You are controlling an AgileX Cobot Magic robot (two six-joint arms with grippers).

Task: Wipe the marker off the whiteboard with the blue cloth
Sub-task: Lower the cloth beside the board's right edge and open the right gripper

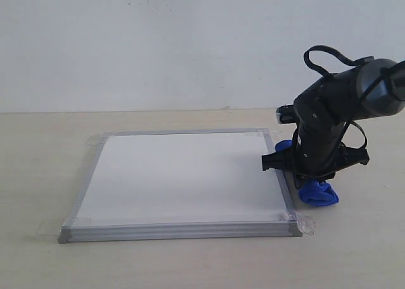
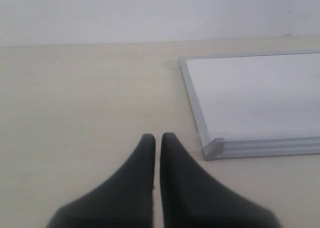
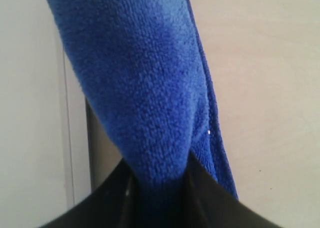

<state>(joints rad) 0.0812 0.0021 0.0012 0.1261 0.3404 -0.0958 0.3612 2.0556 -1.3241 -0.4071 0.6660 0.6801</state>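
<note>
**A:** Which arm has the blue cloth (image 1: 318, 193)?

**B:** The right one. From where I stand, the right claw (image 3: 159, 188) is clamped on the middle of it. The rest bunches out behind and in front, just off the right edge of the whiteboard (image 1: 183, 175), near its front corner. It looks to be touching the worktop (image 1: 190, 264), not the board.

**A:** And the left claw (image 2: 157, 138)?

**B:** Pinched together with nothing in it, well above bare worktop out to the left of the board. It takes no part.

**A:** Any red marker left?

**B:** I can find none. The white face reads clean in both views that show it, though a faint trace could be lost in the glare.

**A:** So what step is this?

**B:** My guess is the tail of the wipe: the cloth is off the board and the job looks done, or nearly.

**A:** What next?

**B:** If a smear remains, the cloth must be lifted over the silver frame, pressed flat on the face and dragged across. If not, the claw only needs to lower the cloth onto the worktop and let go.
</note>
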